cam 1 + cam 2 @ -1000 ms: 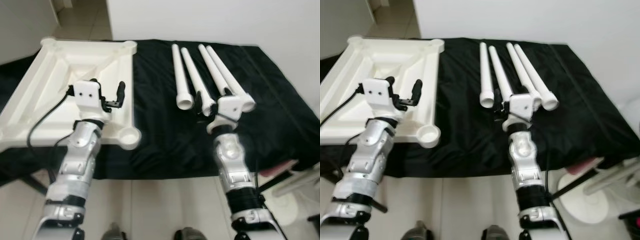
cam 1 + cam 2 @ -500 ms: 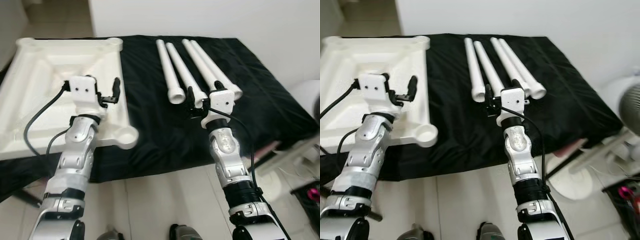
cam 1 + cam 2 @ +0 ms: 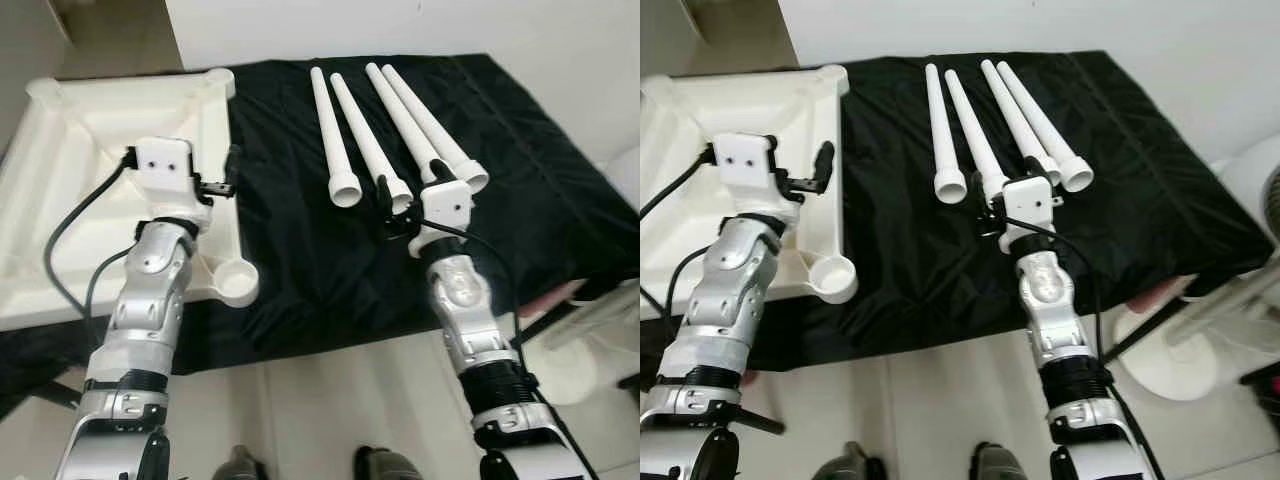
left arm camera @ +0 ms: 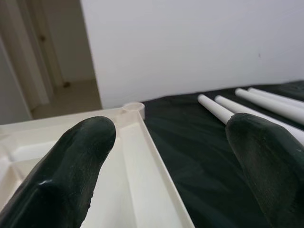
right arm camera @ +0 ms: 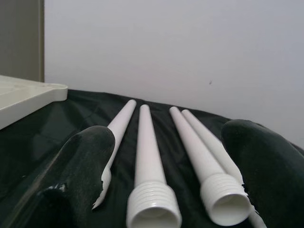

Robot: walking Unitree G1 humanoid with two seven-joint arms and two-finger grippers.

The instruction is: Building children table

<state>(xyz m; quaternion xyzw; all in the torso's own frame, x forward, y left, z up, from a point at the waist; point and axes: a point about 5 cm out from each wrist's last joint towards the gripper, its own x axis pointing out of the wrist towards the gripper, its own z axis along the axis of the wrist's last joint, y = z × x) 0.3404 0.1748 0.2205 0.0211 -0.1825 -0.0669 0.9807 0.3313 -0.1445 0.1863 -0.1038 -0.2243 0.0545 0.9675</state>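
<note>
A white table top [image 3: 70,170] lies upside down on the left of the black cloth, with a round socket [image 3: 238,283] at its near right corner. Several white tapered legs [image 3: 366,141] lie side by side on the cloth at the middle, threaded ends toward me. My left gripper [image 3: 218,183] hovers open over the table top's right rim [image 4: 156,175], holding nothing. My right gripper [image 3: 408,192] stands open just before the near ends of the legs [image 5: 152,209], with two legs' threaded ends between its spread fingers but not touched.
The black cloth [image 3: 310,260] covers a low table that reaches to the white wall behind. A white round stand base [image 3: 1165,355] sits on the tiled floor at the right. A doorway [image 4: 42,61] opens behind the table top on the left.
The whole picture has shifted as the camera moved. My left gripper now sits closer to the table top's right rim. Both grippers stay open and empty.
</note>
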